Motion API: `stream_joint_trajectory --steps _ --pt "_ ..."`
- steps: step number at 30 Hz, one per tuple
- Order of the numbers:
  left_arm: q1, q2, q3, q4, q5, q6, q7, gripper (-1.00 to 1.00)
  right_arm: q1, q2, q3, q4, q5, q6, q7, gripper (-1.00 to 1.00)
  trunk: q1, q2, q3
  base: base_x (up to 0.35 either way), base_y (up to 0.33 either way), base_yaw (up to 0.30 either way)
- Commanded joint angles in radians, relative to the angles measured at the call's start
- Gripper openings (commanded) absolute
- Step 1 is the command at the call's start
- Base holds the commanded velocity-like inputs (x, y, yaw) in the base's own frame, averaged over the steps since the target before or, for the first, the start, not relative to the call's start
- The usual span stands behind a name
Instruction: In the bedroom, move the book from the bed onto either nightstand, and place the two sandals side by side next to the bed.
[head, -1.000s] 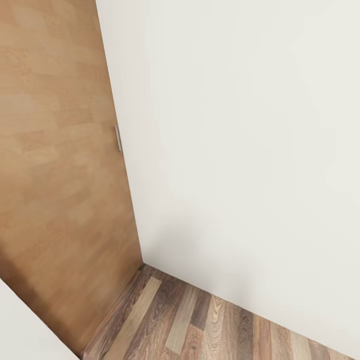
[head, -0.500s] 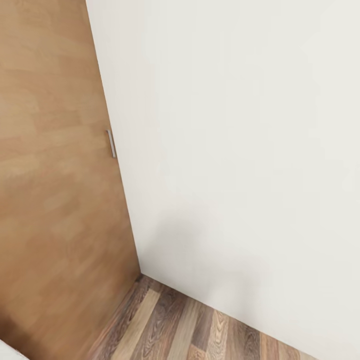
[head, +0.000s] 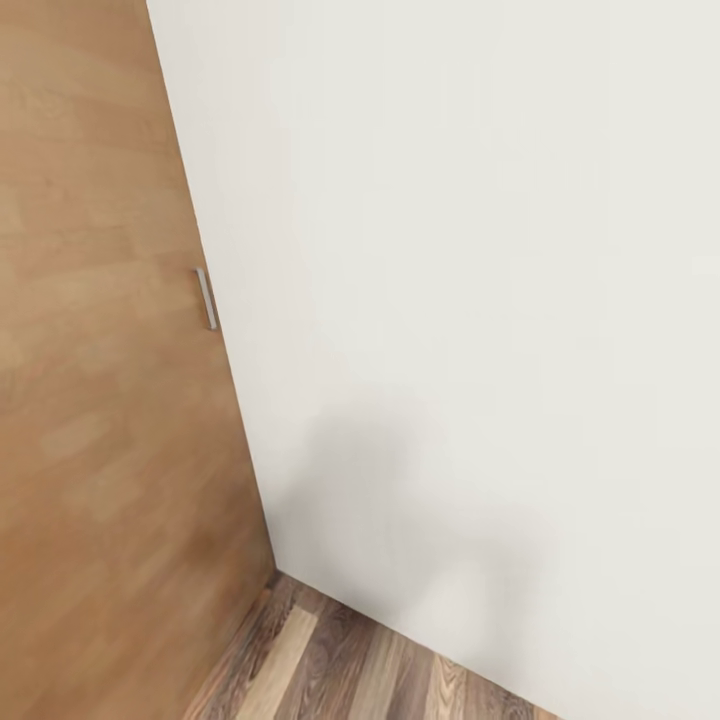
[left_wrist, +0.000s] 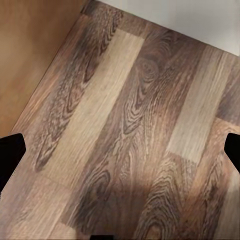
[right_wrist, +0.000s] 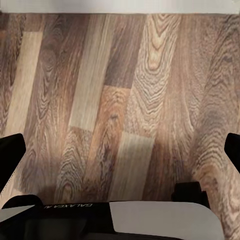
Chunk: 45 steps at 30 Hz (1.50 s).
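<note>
The book, the bed, the nightstands and the sandals are out of view. The head view faces a room corner: a brown wooden door (head: 90, 400) on the left and a white wall (head: 480, 300) on the right. My left gripper (left_wrist: 120, 150) hangs open over bare wood-plank floor (left_wrist: 125, 125), its dark fingertips (left_wrist: 11, 150) at the picture's two sides. My right gripper (right_wrist: 120, 152) is also open over the planks (right_wrist: 125, 90), holding nothing.
The door carries a small metal handle (head: 206, 298) near its edge. A strip of plank floor (head: 350, 660) runs along the base of the wall. The robot's white and dark base (right_wrist: 115, 220) shows in the right wrist view. The wall's foot (left_wrist: 190, 20) lies close ahead.
The whole head view has shifted: the door edge and handle slid left and lower, and less floor shows at the bottom. The camera has moved, not the room.
</note>
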Motion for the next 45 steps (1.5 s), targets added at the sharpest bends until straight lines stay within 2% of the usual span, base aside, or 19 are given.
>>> stream_joint_trajectory --steps 1,22,36,45 --pt "0.000 0.000 0.001 0.000 0.000 -0.002 0.000 1.00 -0.001 0.000 -0.002 0.001 -0.006 0.000 0.006 1.00 0.000 0.000 -0.001 0.265 0.000 0.000" --pt "0.000 0.000 0.001 0.000 0.000 -0.002 0.000 1.00 -0.001 0.001 -0.002 0.001 -0.006 0.000 0.006 1.00 0.000 0.000 -0.001 0.261 0.000 0.000" --pt "0.000 0.000 0.001 0.000 0.000 -0.002 0.000 1.00 -0.001 0.001 -0.002 0.001 -0.006 0.000 0.006 1.00 0.000 0.000 -0.001 0.049 0.003 0.000" --pt "0.000 0.000 0.001 0.000 0.000 -0.002 0.000 1.00 -0.001 0.001 -0.002 0.001 -0.006 0.000 0.006 1.00 0.000 0.000 -0.001 0.196 0.082 0.000"
